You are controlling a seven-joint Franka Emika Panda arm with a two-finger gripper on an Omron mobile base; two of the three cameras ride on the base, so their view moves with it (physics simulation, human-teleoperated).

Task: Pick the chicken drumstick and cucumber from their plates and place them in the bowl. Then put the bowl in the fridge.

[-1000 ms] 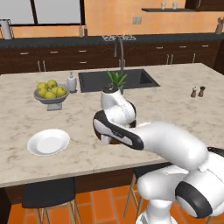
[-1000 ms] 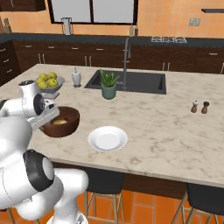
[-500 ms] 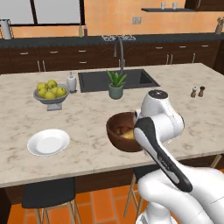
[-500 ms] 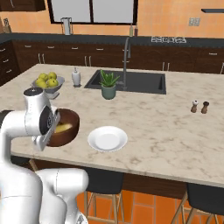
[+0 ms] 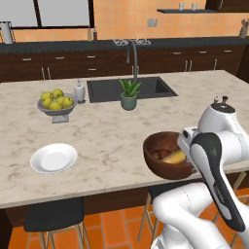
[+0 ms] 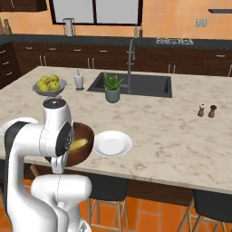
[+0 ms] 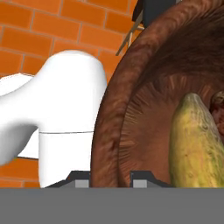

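Note:
The dark brown wooden bowl [image 5: 165, 155] hangs in the air at the near edge of the island, in front of the counter. My gripper [image 7: 111, 178] is shut on its thick rim [image 7: 109, 127], one finger inside and one outside. In the bowl lie the yellow-green cucumber [image 7: 197, 144] and the reddish-brown chicken drumstick [image 5: 160, 151]; the cucumber also shows in the right base view [image 6: 78, 144]. One white plate [image 5: 53, 158] lies bare at the left of the island; in the right base view a white plate [image 6: 111, 143] lies just beside the bowl [image 6: 79, 147]. The fridge is out of view.
A grey footed bowl of yellow-green fruit [image 5: 56, 102], a soap bottle [image 5: 79, 91], a potted plant [image 5: 129, 95] and the sink [image 5: 131, 88] with its tap stand further back. Salt and pepper shakers [image 6: 207, 110] are at the right. Stools [image 5: 53, 216] stand below the island's near edge.
The arm has swung to the right and back with the bowl in its grip, lifting it off the counter and out past the near edge. The plates have not moved.

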